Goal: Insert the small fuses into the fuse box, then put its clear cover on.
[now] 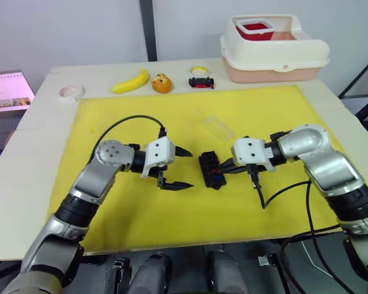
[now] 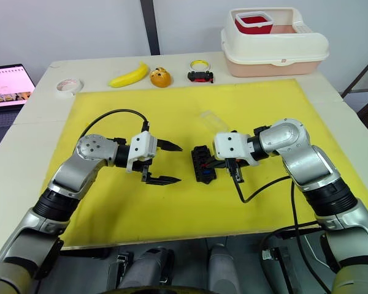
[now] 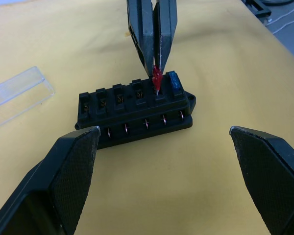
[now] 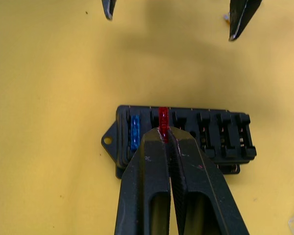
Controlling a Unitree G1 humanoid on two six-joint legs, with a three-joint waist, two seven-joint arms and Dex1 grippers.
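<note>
Two robot arms reach over the yellow mat [image 1: 141,202] from the near side. Between them sits the fuse box [image 1: 211,171], a little black block with a row of slots on top.

On its right side, the right gripper [image 4: 164,133] is squeezed tight on a red fuse [image 4: 162,116] and is pushing it down into the second slot from one end. In the slot next to it, at the end of the row, a blue fuse [image 3: 174,80] already sits snug. The other slots look bare, about four of them.

On the other side, the left gripper [image 1: 181,168] hangs just beside the box with its fingers spread wide and nothing in them.

Farther back on the mat lies the clear cover [image 1: 218,128], flat and apart from the box.

So I think the job is only begun. One fuse is in, one is going in, and the rest are still to come. I can't spot any loose fuses on the mat. Last of all, the cover must go on.
</note>
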